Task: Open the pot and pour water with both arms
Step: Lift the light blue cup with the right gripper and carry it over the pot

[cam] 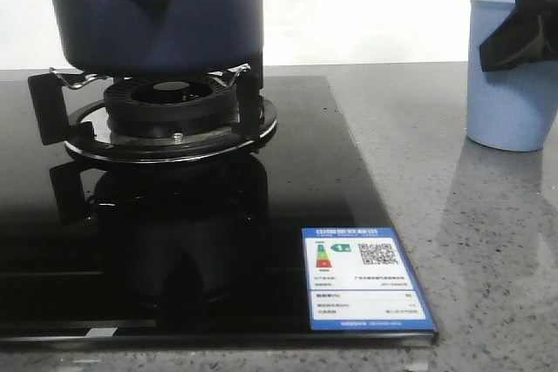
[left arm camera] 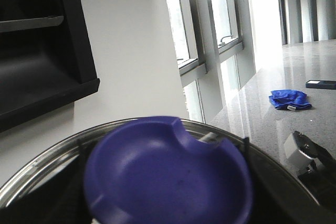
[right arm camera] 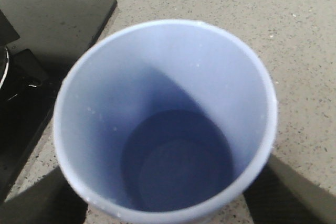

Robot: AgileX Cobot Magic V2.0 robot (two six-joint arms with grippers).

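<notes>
Now, at the far left of the front view, my pot [cam: 157,10] sits on the wire supports of the burner [cam: 170,111], its tapered side stub with the round hole facing the camera. The burner stands on the glossy black stove top [cam: 218,250], which mirrors it, and a blue and white label [cam: 364,279] lies flat on the near right corner of the glass.

My left wrist camera looks at a dark blue lid-like disc [left arm camera: 168,174], blurred and close, with a notch in its edge. It fills the lower part of that view in front of a shiny metal rim [left arm camera: 47,156]. My left fingers show there only as dark shapes beside the disc, so I cannot tell whether that gripper is spread or closed. Farther off on the grey counter [left arm camera: 294,66] lie a crumpled blue cloth [left arm camera: 290,99] and a small dark flat object [left arm camera: 321,83].

To the right of the stove, on the counter, stands a pale blue cup [cam: 510,76], upright and well apart from the pot. My right gripper [cam: 523,23] is at the cup's rim, showing only as a black angular edge. The right wrist view looks straight down into the cup; dark shapes flank it on both sides, yet I cannot tell whether those fingers clamp it.
</notes>
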